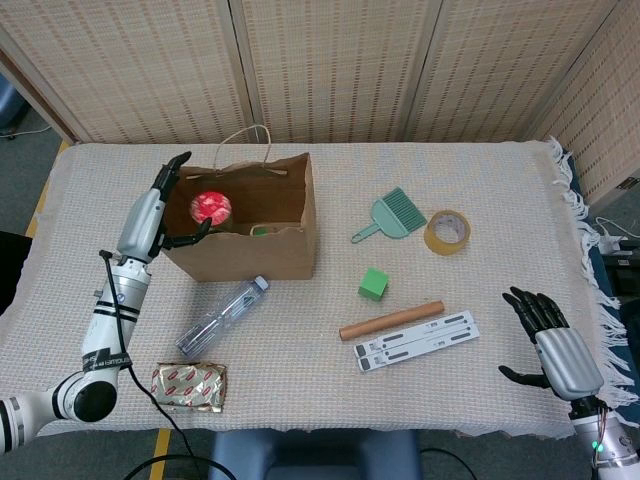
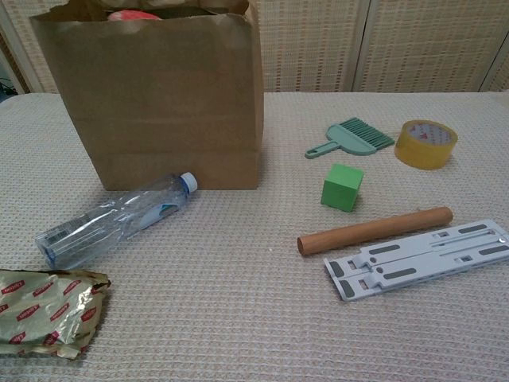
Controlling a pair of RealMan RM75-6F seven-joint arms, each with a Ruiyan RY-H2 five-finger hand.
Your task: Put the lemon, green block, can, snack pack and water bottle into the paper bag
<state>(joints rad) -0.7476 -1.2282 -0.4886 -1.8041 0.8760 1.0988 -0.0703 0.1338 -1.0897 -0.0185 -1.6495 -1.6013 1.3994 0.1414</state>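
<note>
The brown paper bag (image 1: 270, 255) (image 2: 159, 95) stands open at the back left. The can's red top (image 1: 211, 207) (image 2: 131, 13) shows inside it, near the left wall. My left hand (image 1: 160, 205) is at the bag's left rim with its fingers spread, holding nothing. The water bottle (image 1: 222, 316) (image 2: 115, 220) lies in front of the bag. The snack pack (image 1: 189, 386) (image 2: 48, 312) lies at the front left. The green block (image 1: 373, 283) (image 2: 343, 187) sits mid-table. My right hand (image 1: 545, 335) rests open at the front right. I see no lemon.
A green hand brush (image 1: 392, 214) (image 2: 354, 136) and a yellow tape roll (image 1: 447, 231) (image 2: 426, 143) lie right of the bag. A wooden rod (image 1: 391, 320) (image 2: 374, 230) and a grey plastic bracket (image 1: 416, 340) (image 2: 417, 259) lie in front of the block.
</note>
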